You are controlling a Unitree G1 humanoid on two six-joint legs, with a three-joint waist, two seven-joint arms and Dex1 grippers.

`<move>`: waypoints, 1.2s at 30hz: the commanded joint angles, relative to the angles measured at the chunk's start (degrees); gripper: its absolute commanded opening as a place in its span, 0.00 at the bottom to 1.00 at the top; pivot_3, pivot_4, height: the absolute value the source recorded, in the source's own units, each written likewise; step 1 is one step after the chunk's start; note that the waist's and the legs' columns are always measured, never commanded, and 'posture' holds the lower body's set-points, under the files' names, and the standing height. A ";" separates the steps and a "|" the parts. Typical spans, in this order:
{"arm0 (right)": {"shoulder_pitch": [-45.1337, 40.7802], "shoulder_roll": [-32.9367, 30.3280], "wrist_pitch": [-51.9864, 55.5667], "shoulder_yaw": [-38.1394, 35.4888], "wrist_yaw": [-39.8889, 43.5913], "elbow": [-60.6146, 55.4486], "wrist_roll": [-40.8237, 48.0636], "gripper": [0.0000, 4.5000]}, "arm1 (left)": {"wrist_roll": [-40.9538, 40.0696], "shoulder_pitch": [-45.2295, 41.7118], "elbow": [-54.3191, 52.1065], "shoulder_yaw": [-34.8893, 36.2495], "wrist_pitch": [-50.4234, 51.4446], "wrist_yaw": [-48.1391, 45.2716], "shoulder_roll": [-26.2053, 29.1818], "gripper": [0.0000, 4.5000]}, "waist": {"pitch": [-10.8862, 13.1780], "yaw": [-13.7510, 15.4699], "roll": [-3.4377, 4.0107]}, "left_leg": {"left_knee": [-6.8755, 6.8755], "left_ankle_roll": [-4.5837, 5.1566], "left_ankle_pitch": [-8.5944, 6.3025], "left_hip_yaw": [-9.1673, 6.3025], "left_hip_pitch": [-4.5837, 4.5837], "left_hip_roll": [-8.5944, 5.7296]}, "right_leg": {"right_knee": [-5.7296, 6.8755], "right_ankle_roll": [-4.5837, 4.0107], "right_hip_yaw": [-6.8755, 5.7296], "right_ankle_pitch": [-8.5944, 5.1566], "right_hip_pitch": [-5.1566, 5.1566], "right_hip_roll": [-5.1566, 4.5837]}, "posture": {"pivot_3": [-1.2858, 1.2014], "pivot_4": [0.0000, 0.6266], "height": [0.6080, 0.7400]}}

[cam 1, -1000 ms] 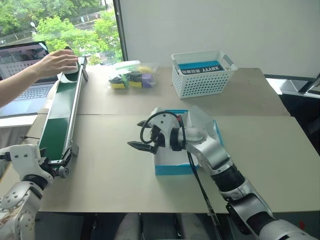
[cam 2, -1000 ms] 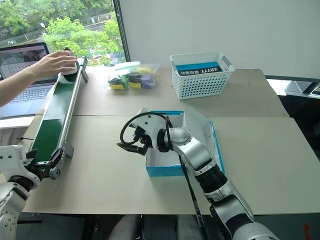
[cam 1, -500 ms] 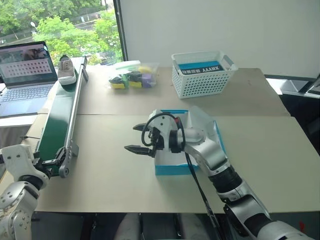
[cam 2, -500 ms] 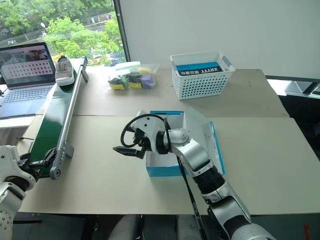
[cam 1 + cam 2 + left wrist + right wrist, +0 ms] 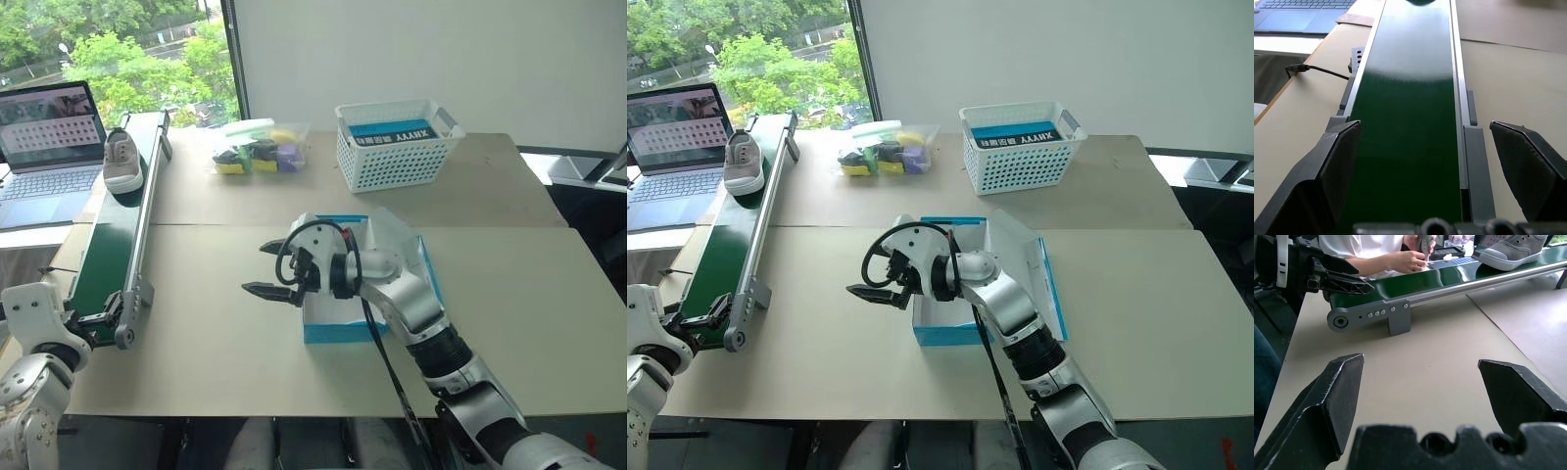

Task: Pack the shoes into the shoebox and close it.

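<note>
At the far left, a laptop (image 5: 44, 122) is seen open beside a long conveyor (image 5: 116, 230) with a glossy dark green belt between grey metal rails. One grey shoe (image 5: 120, 162) with a pale sole is carried on the belt's far stretch, well apart from the near end. The left gripper (image 5: 1425, 161) is held at that near end, its two black wedge-shaped fingers spread wide on either side of the belt, with nothing between them.

Further right, on the matt tan table (image 5: 225, 343), the right gripper (image 5: 271, 268) is held just left of the shoebox (image 5: 338, 328), its fingers likewise spread and empty. The box, of cyan cardboard with a white inside, lies open, with its lid raised on the right side. No shoe can be seen inside it.

The task is judged to be barely begun: the shoe is not yet picked up, a second shoe is yet to appear, and the lid is left to be shut.
</note>
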 commanded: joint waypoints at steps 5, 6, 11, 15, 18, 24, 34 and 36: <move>-0.93 1.05 2.68 -2.12 -0.67 -2.22 1.82 0.99 | 2.22 -1.12 1.65 1.12 -1.46 1.04 0.68 1.00 | 0.00 0.00 0.00 | 0.00 0.00 0.00 0.00 0.00 0.00 | 0.00 0.00 0.00 0.00 0.00 -0.01 | 0.52 0.24 0.98; -0.98 0.97 2.75 -1.97 -0.71 -2.23 1.64 0.99 | 2.24 -1.31 1.70 1.15 -1.43 1.08 0.58 1.00 | 0.00 0.02 0.00 | 0.00 0.00 0.00 0.00 0.00 0.00 | 0.00 0.00 0.00 0.00 0.00 0.00 | 0.52 0.24 0.98; -0.05 0.62 2.92 -1.86 -1.35 -3.40 1.39 0.99 | 2.86 -1.65 2.10 0.16 -1.83 0.90 0.07 1.00 | 0.00 0.03 -0.01 | 0.00 0.00 0.00 0.00 0.00 -0.01 | 0.00 0.00 0.00 0.00 0.00 -0.02 | 0.52 0.24 0.98; -0.13 0.92 3.34 -2.27 -1.89 -3.31 1.78 0.99 | 3.22 -1.96 2.35 0.10 -2.04 0.74 -0.17 1.00 | 0.00 0.02 -0.01 | 0.00 -0.01 0.00 0.00 0.00 -0.01 | 0.00 0.00 0.00 0.00 0.00 -0.01 | 0.52 0.24 0.98; -0.32 0.47 3.40 -1.81 -2.01 -3.46 1.21 0.99 | 3.31 -2.12 2.56 -0.28 -1.89 0.76 -0.57 1.00 | 0.00 0.00 -0.01 | 0.00 -0.01 0.00 0.00 0.00 -0.01 | 0.00 0.00 0.00 0.00 0.00 -0.01 | 0.52 0.24 0.98; 0.55 -0.18 4.01 -1.92 -2.12 -4.26 1.47 0.99 | 3.74 -2.29 3.25 -0.66 -2.28 0.67 -0.75 1.00 | -0.01 0.04 -0.01 | 0.00 -0.01 -0.01 0.00 -0.01 -0.01 | 0.00 0.00 0.00 0.00 0.00 -0.02 | 0.52 0.24 0.98; -0.36 1.10 3.37 -3.01 -3.01 -3.08 1.94 0.99 | 3.78 -3.67 4.27 -0.66 -2.55 0.93 -0.48 1.00 | -0.01 0.03 -0.01 | 0.00 -0.01 -0.01 0.00 0.00 -0.01 | 0.00 0.00 0.00 0.00 0.00 -0.01 | 0.52 0.24 0.98; -0.35 1.25 3.37 -3.23 -3.07 -3.05 1.99 0.99 | 3.92 -3.87 4.68 -0.43 -2.61 1.12 -0.31 1.00 | -0.01 0.04 -0.02 | 0.00 -0.01 -0.01 0.00 -0.01 -0.01 | 0.00 0.00 0.00 0.00 0.00 -0.01 | 0.52 0.24 0.98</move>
